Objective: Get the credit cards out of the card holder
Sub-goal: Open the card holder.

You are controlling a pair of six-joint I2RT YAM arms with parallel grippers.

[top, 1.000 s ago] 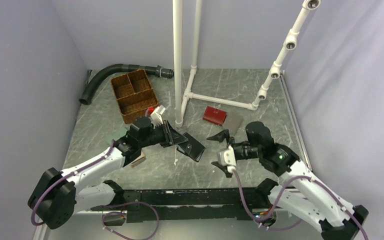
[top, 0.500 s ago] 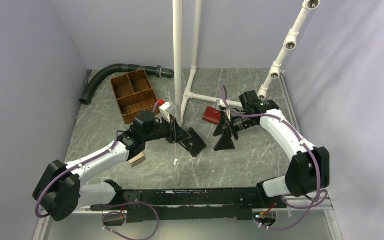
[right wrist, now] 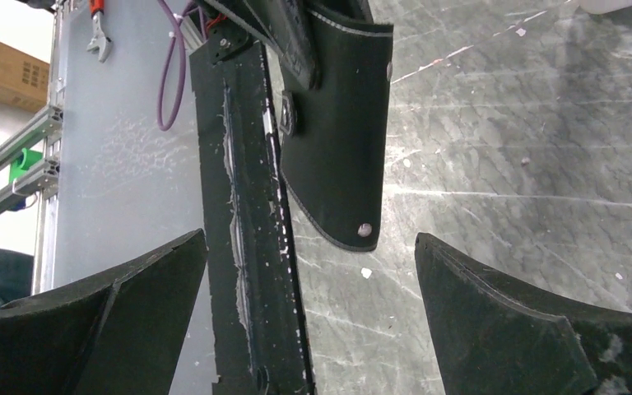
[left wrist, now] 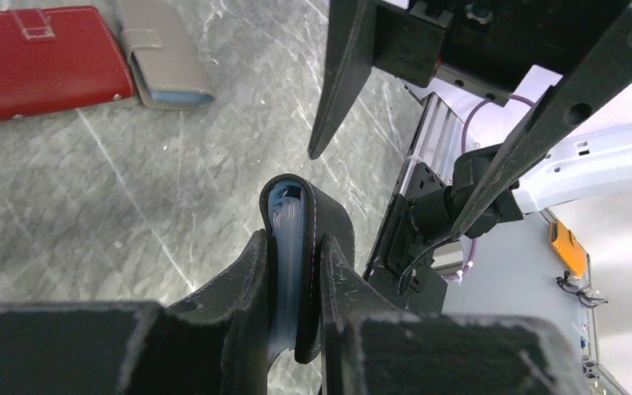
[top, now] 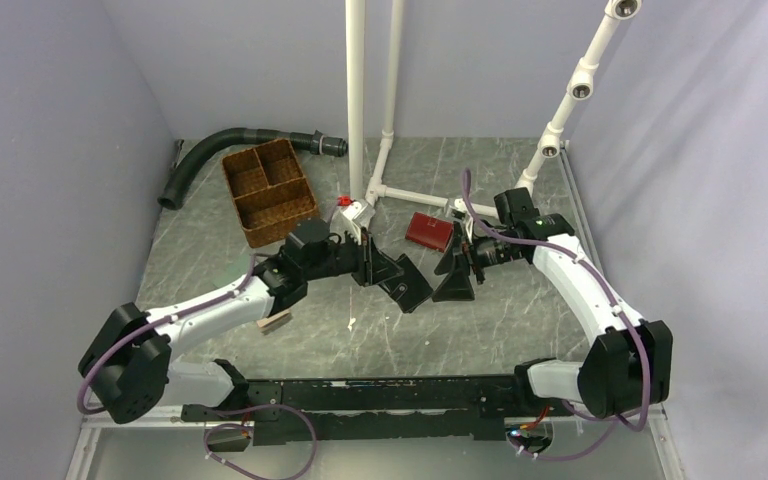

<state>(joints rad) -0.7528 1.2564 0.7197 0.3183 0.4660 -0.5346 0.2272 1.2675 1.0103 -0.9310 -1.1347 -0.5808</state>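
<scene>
The card holder (top: 405, 283) is black outside and folded shut, held off the table. My left gripper (top: 382, 270) is shut on it. In the left wrist view the left gripper (left wrist: 292, 240) clamps the card holder's (left wrist: 313, 214) fold, and a light blue inner panel shows between the halves. My right gripper (top: 453, 272) is open just right of the holder and faces it. In the right wrist view the right gripper (right wrist: 311, 239) has its jaws wide apart, and the card holder (right wrist: 341, 123) hangs beyond them, untouched. No credit cards show; any inside are hidden.
A red wallet (top: 428, 230) and a grey wallet (left wrist: 160, 53) lie behind the grippers. A brown wicker basket (top: 268, 190) and a black hose (top: 230, 145) are at the back left. A white pipe frame (top: 360, 120) stands at the back. A tan item (top: 275, 320) lies under the left arm.
My right arm swung from the near right up to the back right and now faces the holder. My left gripper carried the holder to the right, toward the right gripper.
</scene>
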